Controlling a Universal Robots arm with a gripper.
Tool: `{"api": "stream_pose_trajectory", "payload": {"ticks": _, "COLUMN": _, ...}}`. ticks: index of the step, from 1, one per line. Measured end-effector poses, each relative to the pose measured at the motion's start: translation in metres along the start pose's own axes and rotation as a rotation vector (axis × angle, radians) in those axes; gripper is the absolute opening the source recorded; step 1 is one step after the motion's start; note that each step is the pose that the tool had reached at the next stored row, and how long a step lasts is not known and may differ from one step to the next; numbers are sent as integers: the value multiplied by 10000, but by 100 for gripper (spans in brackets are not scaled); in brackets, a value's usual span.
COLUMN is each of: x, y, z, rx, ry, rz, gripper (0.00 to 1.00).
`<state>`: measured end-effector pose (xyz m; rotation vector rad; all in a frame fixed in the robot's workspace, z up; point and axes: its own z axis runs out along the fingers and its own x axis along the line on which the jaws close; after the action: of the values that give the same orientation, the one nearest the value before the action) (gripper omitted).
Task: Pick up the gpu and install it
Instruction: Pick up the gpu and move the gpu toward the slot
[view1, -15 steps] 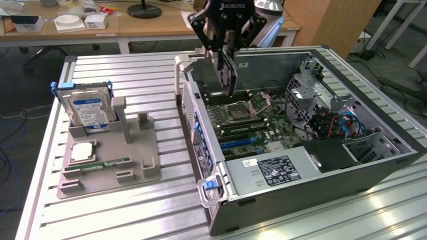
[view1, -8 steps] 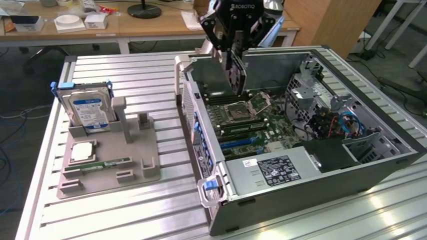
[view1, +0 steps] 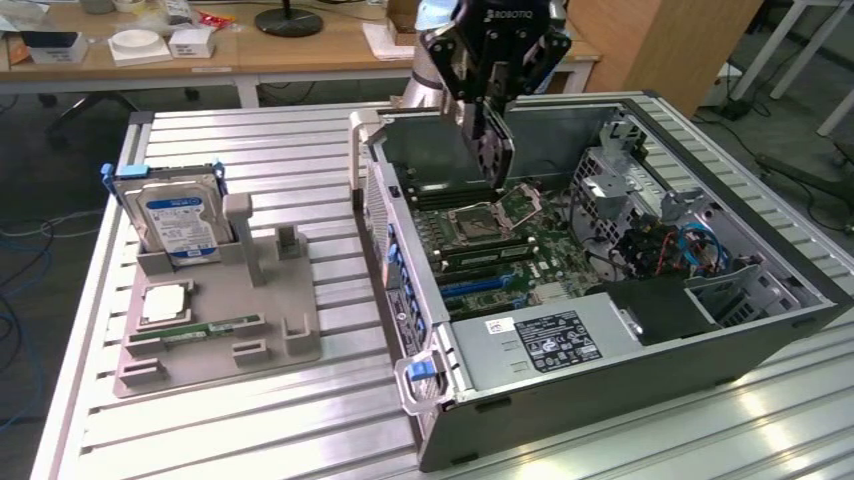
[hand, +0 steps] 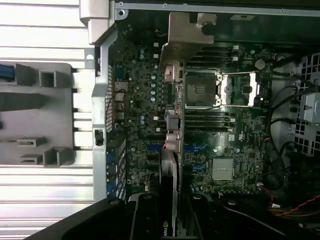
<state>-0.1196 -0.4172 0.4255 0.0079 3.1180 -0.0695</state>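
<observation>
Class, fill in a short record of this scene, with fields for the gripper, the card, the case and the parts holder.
gripper: shut on the gpu
gpu: held upright, above the motherboard
computer case: lying on its side, open on top
grey holder: beside the case, at the exterior view's left
hard drive: upright in the holder
RAM stick: standing on its long edge in the holder

Seen in the exterior view, a ribbed silver aluminium work table (view1: 267, 140) is stretching across the middle, its slats catching pale overhead light toward five o'clock. At eleven o'clock a long light-wood desk (view1: 307, 55) is standing behind it, carrying small white cardboard boxes (view1: 160, 45) and a round black stand base (view1: 290, 20). At one o'clock a tall tan wooden cabinet (view1: 667, 45) is rising. Dark grey floor (view1: 40, 160) is showing at nine o'clock, thin blue cables (view1: 20, 235) trailing over it.
</observation>
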Motion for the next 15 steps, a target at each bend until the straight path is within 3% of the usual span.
{"api": "stream_pose_trajectory", "payload": {"ticks": 15, "x": -419, "y": 3, "z": 18, "rx": 0, "ry": 0, "rz": -3, "gripper": 26}}
